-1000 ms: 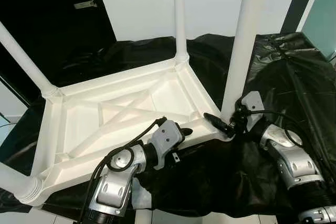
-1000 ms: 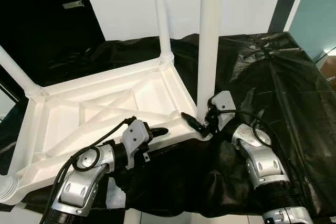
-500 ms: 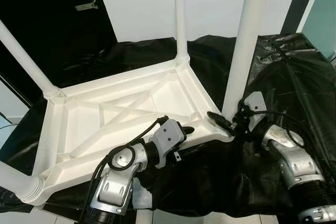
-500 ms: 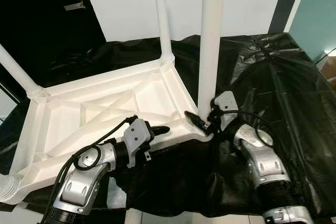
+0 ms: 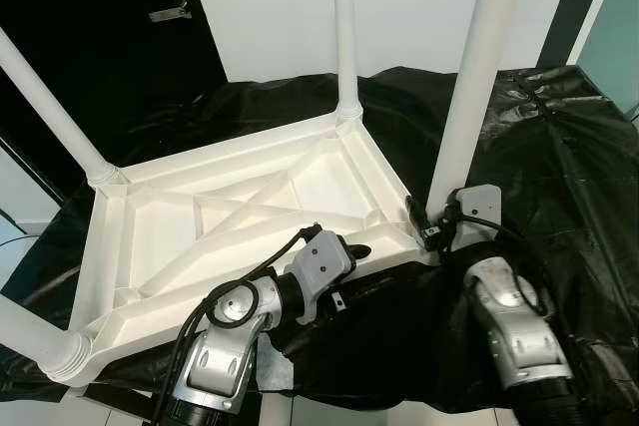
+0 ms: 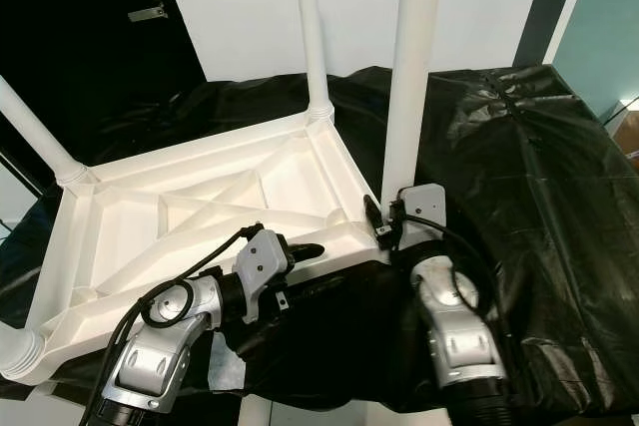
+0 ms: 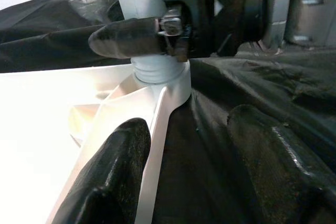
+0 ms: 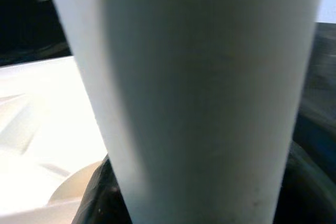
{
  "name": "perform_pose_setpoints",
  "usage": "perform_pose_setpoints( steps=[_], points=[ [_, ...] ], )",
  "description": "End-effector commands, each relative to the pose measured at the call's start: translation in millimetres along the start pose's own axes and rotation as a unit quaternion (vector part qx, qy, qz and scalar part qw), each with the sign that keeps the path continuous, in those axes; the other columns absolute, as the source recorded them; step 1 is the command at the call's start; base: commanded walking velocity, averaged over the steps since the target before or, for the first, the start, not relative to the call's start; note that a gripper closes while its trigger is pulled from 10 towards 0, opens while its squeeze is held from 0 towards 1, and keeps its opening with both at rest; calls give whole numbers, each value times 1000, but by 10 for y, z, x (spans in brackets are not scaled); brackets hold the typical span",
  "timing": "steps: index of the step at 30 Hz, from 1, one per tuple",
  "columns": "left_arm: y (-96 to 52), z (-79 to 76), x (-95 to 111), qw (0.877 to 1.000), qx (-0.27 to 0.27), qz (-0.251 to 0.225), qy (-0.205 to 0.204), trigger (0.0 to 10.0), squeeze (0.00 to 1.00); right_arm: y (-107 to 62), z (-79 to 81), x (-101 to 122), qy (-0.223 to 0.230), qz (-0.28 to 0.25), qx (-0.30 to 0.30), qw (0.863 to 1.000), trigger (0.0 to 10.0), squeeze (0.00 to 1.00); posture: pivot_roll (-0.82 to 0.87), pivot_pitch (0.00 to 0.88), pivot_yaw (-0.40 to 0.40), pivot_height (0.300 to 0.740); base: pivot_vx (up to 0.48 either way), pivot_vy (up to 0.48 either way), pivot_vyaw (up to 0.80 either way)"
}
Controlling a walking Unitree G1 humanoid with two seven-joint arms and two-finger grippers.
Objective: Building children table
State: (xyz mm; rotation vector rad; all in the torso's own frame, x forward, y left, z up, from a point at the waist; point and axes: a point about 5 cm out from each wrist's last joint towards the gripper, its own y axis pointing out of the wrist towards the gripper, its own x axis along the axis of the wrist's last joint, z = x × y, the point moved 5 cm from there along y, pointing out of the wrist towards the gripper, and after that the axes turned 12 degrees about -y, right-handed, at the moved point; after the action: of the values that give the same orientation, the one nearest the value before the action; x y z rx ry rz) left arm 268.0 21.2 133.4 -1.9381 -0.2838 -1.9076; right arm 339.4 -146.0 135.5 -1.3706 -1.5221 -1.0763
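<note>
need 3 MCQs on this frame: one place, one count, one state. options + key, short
1. Where is the right gripper?
A. At the base of the near right leg
B. On the far leg
C. Hanging off the sheet

2. How many legs stand on the tabletop?
A. Two
B. Three
C. Four

3. How does the tabletop lie?
A. Right way up
B. Upside down on the black sheet, ribs showing
C. On its edge

Key:
1 A: its black fingers sit beside that leg where it meets the corner, and the right wrist view looks straight at the leg.
2 C: one white leg rises from each corner.
3 B: the ribbed underside faces up and the legs point upward.

The left gripper sits at the near rim, fingers apart.
</note>
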Motion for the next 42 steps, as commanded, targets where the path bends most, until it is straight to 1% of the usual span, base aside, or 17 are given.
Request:
perform_pose_setpoints(
  steps=[1,3,4,6,8,15,16,17,20,24,29,32,33,34,35,38,42],
  points=[
    [-17,142,0,998,67,-7,0,10000,0,-67,-114,-258,4,60,-49,997,10000,0,-94,0,74,740,0,0,0],
    [-18,143,-1,998,69,-7,0,10000,0,-84,-42,-277,22,79,-87,993,10000,0,-90,0,72,740,0,0,0],
    [-21,145,0,997,70,-7,0,10000,0,-91,102,-271,45,87,-80,992,10000,0,-87,0,70,740,0,0,0],
    [-21,145,0,997,70,-7,0,10000,0,-91,102,-271,45,87,-80,992,10000,0,-87,0,70,740,0,0,0],
    [-22,149,0,997,71,-7,-1,10000,0,-88,196,-215,47,74,-61,994,10000,0,-88,0,73,740,0,0,0],
    [-36,167,3,997,72,-6,2,10000,0,-98,62,-159,35,62,-80,994,10000,0,-89,0,66,740,0,0,0],
    [-35,167,6,997,73,-6,2,10000,0,-101,31,-131,37,56,-87,994,10000,612,-88,0,65,740,0,0,0],
    [-31,166,8,997,73,-7,2,10000,0,-99,23,-85,40,43,-81,995,10000,1000,-90,0,64,740,0,0,0],
    [-26,162,13,997,73,-7,2,10000,0,-105,17,-11,42,23,-69,996,10000,1000,-90,0,60,740,0,0,0],
    [-26,154,14,997,73,-8,1,10000,0,-181,-63,56,38,-13,-22,999,10000,1000,-89,0,54,740,0,0,0],
    [-34,158,13,997,75,-7,0,10000,0,-217,-75,41,35,-22,20,999,10000,1000,-89,0,56,740,0,0,0],
    [-46,162,3,997,76,-7,-2,10000,0,-255,-44,18,53,-30,102,993,10000,1000,-92,0,59,740,0,0,0],
    [-46,162,3,997,76,-7,-2,10000,0,-255,-44,18,53,-30,102,993,10000,1000,-92,0,59,740,0,0,0],
    [-50,165,1,997,78,-7,-3,10000,0,-230,-47,16,45,-35,145,988,10000,0,-93,7,62,740,0,0,0],
    [-52,169,0,997,79,-7,-4,10000,0,-212,-59,18,39,-37,172,984,10000,0,-93,8,62,740,0,0,0],
    [-50,175,6,997,81,-7,-5,10000,0,-162,-70,22,23,-40,201,978,10000,0,-91,13,60,740,0,0,0],
    [-49,194,15,996,86,-10,-6,10000,0,-41,-52,18,-1,-38,264,964,10000,0,-81,18,50,740,0,0,0]
  ],
)
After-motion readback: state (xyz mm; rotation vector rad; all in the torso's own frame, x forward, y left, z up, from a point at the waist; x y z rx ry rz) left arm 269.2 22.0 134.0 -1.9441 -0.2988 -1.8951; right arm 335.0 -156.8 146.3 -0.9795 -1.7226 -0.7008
